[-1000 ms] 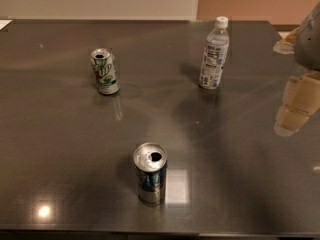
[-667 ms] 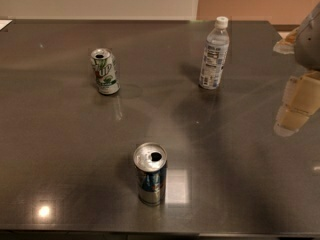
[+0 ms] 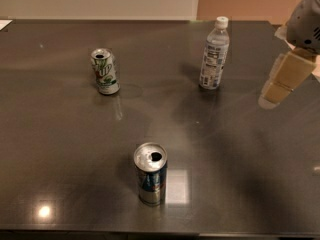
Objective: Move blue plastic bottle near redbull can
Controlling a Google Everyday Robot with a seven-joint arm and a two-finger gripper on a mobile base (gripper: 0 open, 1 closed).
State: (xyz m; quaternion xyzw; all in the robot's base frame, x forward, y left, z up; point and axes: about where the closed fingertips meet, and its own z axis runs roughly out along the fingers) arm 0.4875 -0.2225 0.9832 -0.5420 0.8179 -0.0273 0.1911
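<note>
1. The dark, glossy counter (image 3: 60,149) fills almost my whole view. Its far edge runs under a white wall, and toward the far right corner the wall behind it is tan.
2. The grey-white end of the arm (image 3: 307,19) comes in at the right edge, close to the far right corner. Below it the gripper (image 3: 274,95), with beige parts, points down and a little to the left, over the right edge of the counter. I cannot tell if it is open or closed. It seems to hang above the surface without touching it, but from this angle I am not sure.
3. The blue plastic bottle (image 3: 214,54) stands upright with its white cap on. It is in the far right part of the counter, nearer the far edge than the near one. It is to the left of the gripper and clearly apart from it.
4. The redbull can (image 3: 151,176) stands upright near the middle of the near edge, with the tab opening on top. It is well apart from the bottle.
5. The white-and-green soda can (image 3: 105,71) stands upright in the far left part of the counter, well apart from the bottle and the redbull can.
</note>
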